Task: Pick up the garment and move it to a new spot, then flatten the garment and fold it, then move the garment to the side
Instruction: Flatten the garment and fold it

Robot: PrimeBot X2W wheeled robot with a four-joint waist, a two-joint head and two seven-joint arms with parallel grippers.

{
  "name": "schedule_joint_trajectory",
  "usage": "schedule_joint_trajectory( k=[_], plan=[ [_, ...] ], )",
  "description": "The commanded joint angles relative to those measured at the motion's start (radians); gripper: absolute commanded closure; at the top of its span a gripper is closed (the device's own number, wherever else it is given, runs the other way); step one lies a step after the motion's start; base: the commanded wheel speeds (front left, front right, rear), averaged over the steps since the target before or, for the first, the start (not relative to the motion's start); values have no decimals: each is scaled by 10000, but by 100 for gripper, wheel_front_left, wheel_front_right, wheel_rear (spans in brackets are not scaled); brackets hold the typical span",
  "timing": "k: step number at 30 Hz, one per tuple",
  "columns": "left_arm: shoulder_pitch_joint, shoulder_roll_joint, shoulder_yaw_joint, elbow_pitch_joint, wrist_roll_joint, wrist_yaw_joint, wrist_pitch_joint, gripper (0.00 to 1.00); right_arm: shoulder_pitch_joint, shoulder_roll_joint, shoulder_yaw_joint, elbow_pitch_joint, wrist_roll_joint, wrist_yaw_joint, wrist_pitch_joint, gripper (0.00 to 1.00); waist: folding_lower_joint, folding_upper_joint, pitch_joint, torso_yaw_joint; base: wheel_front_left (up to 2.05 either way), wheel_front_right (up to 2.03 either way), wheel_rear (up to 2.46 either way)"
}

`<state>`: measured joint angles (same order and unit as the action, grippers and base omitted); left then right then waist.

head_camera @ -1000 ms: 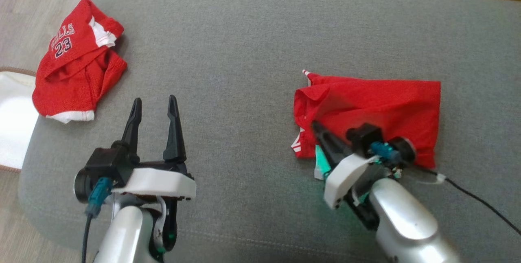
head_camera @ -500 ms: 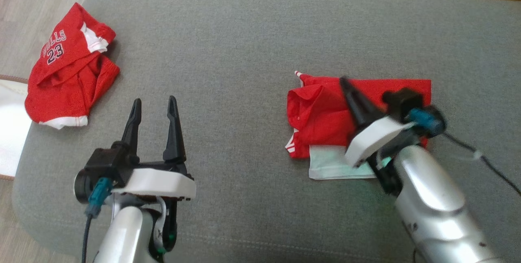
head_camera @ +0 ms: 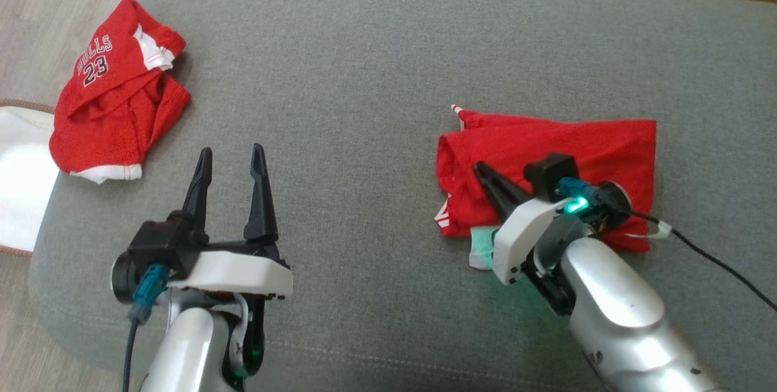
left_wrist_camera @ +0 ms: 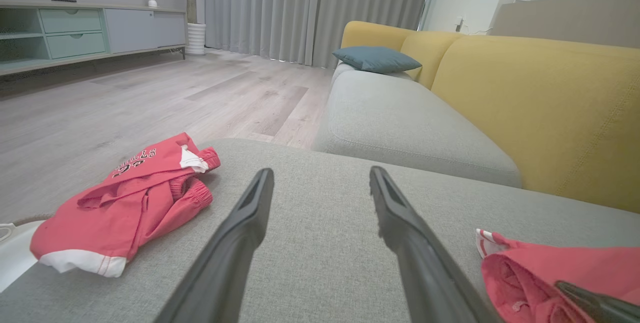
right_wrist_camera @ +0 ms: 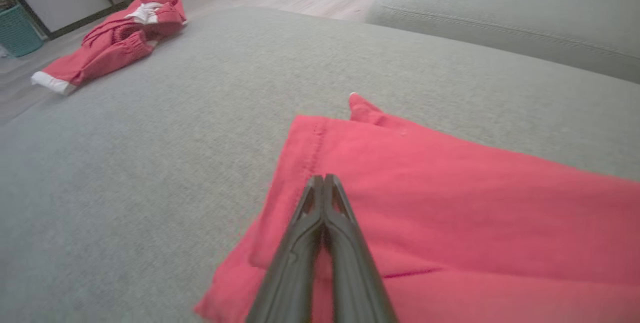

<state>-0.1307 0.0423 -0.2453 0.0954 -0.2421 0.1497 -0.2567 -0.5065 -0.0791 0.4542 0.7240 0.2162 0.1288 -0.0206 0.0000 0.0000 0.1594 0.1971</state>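
Nearest you, your left claw [head_camera: 230, 150] hangs over the bare grey seat cushion [head_camera: 340, 76]. Its fingers are spread wide with nothing between them, and it is well apart from the work.

Your right claw [head_camera: 481, 168] is pinched fully closed. The right wrist view shows no cloth caught between the tips. They rest on or just over the red garment [head_camera: 576, 143], near its left, bunched end.

That garment lies on the right half of the cushion as a rough rectangle, so I'd judge the fold made and this a smoothing pass before the move aside.

- **Angle:** Keep the closed fingers low and nearly flat to the cloth. A steep tip would dig in, drag the top layer and open the fold.
- **Stroke:** Work from the smooth middle toward the left edge, where the layers wrinkle.
- **Loose piece:** A pale strip [head_camera: 482, 249] peeks out at the garment's near edge, just beside your wrist. When you open to grip, take every layer there, or that piece may slide free.
- **Cable:** Mind the black cable [head_camera: 716, 264] trailing across the cushion near the garment's right corner.

Farther off, at the cushion's far left corner, a second red piece marked 23 [head_camera: 115, 94] lies crumpled. It is well apart, so the open stretch between the two is your safest landing spot.
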Motion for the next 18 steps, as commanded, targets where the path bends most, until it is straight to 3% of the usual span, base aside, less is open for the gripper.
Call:
schedule_joint_trajectory(
  k=[1,6,18],
  plan=[
    [-399,79,352,-295,-96,32,-51,0,-122,64,446,-322,296,19,47,100,0,0,-55,-12,0,0,0],
    [-352,79,340,-320,-128,66,-51,0,-147,-187,795,-313,659,19,128,100,0,0,-81,-62,0,0,0],
    [-680,79,139,-391,-235,26,-51,0,-1277,-195,544,738,673,19,233,100,0,0,669,355,0,0,0]
  ],
)
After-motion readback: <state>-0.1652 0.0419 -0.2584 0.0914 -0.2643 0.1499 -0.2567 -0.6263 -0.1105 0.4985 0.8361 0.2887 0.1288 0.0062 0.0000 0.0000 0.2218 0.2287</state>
